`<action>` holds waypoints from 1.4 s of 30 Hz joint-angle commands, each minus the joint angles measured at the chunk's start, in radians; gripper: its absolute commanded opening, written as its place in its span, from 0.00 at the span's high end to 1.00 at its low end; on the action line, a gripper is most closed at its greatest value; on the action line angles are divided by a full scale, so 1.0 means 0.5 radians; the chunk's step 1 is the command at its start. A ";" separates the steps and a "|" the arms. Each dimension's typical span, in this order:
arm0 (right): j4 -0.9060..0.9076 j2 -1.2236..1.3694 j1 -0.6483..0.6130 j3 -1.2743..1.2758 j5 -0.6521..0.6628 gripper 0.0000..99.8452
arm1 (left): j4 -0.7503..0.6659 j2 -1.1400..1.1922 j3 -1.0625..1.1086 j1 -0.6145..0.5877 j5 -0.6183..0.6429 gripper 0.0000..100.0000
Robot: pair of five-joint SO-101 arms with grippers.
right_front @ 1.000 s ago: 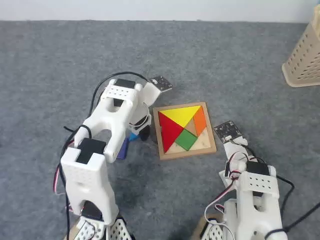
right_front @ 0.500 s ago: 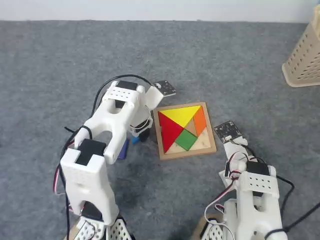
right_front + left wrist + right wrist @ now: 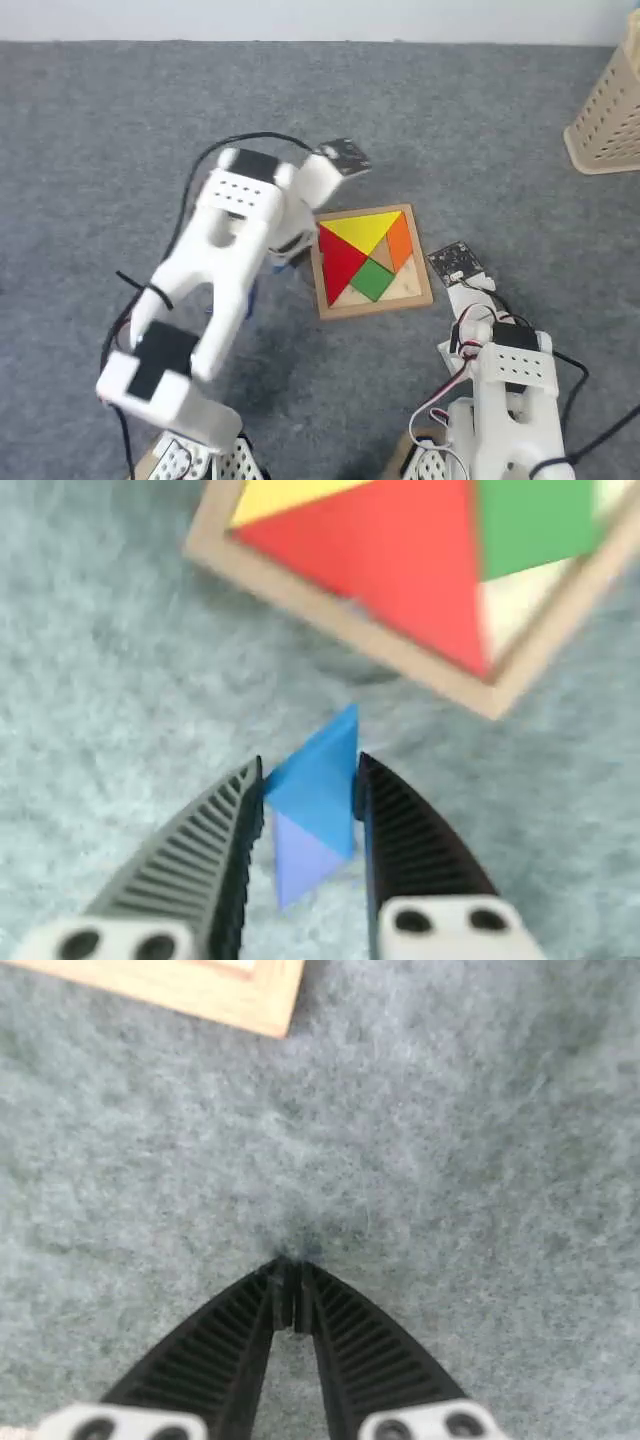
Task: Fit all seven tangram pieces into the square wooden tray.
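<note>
The square wooden tray (image 3: pixel 423 292) lies on the grey carpet and holds a yellow triangle (image 3: pixel 362 232), a red triangle (image 3: pixel 338 263), an orange piece (image 3: pixel 400 243) and a green square (image 3: pixel 372 280); bare wood shows along its near side. My left gripper (image 3: pixel 310 763) is shut on a blue triangle (image 3: pixel 318 780), held just off the carpet beside the tray's rim (image 3: pixel 300 588). From above, the left gripper (image 3: pixel 298 252) sits at the tray's left edge. My right gripper (image 3: pixel 288 1265) is shut on nothing, low over the carpet near a tray corner (image 3: pixel 270 1005).
A beige perforated container (image 3: pixel 610 110) stands at the far right edge. The right arm (image 3: pixel 505 370) rests near the front, right of the tray. A sliver of a purple piece (image 3: pixel 250 295) peeks out under the left arm.
The left arm has risen, carrying the blue triangle off the carpet. The right arm has stayed still.
</note>
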 commanded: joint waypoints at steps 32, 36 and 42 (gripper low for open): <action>-0.020 -0.023 0.026 0.000 0.031 0.99 | -0.457 0.255 0.207 0.543 0.157 0.87; -0.020 -0.023 0.026 0.000 0.031 0.99 | -0.457 0.255 0.207 0.543 0.157 0.86; -0.020 -0.023 0.026 0.000 0.031 0.99 | -0.454 0.255 0.167 0.516 0.153 0.81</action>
